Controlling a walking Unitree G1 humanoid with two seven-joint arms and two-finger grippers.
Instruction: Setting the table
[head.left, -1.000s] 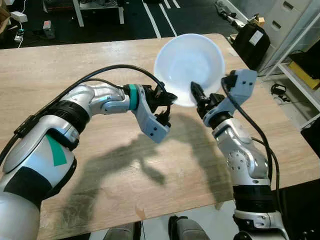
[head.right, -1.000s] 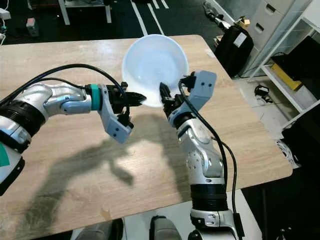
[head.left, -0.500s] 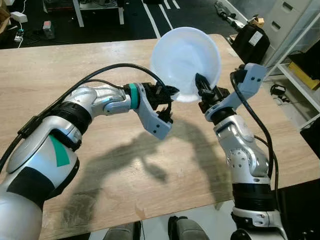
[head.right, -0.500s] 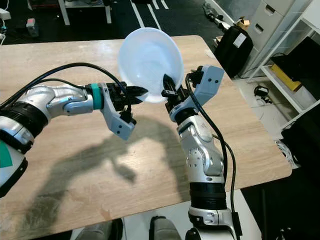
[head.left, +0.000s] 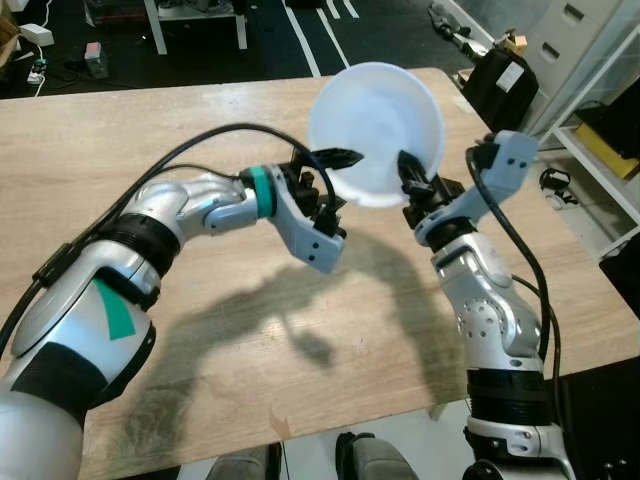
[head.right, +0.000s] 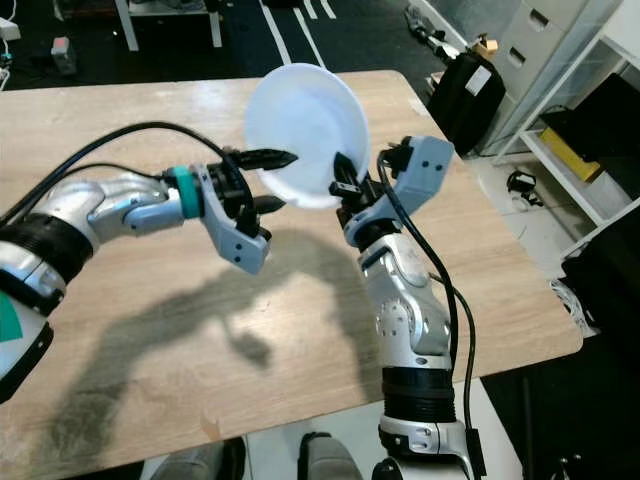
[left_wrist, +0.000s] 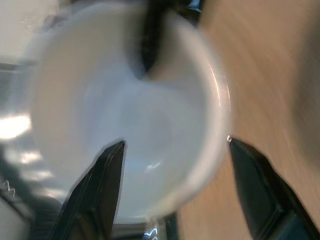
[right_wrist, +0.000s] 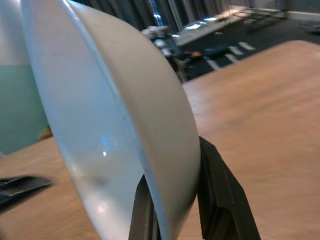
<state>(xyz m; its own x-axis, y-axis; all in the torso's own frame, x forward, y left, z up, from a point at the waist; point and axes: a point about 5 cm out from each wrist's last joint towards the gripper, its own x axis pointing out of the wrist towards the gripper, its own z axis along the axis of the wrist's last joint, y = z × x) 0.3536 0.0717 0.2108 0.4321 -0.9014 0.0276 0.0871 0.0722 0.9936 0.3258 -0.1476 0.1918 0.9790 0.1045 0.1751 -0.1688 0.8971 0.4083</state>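
The bowl (head.left: 375, 130) is being held up over the table (head.left: 120, 150), pinched at its rim by the right gripper (head.left: 411, 178), with the left gripper (head.left: 335, 180) spread just left of it.

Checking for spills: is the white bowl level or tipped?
Tipped. The white bowl is held above the table, its rim pinched by the right gripper; it looks empty.

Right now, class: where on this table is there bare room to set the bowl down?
The wooden table lies bare left of the left gripper. Crowding sits mid-table, where the right gripper pinches the tilted white bowl.
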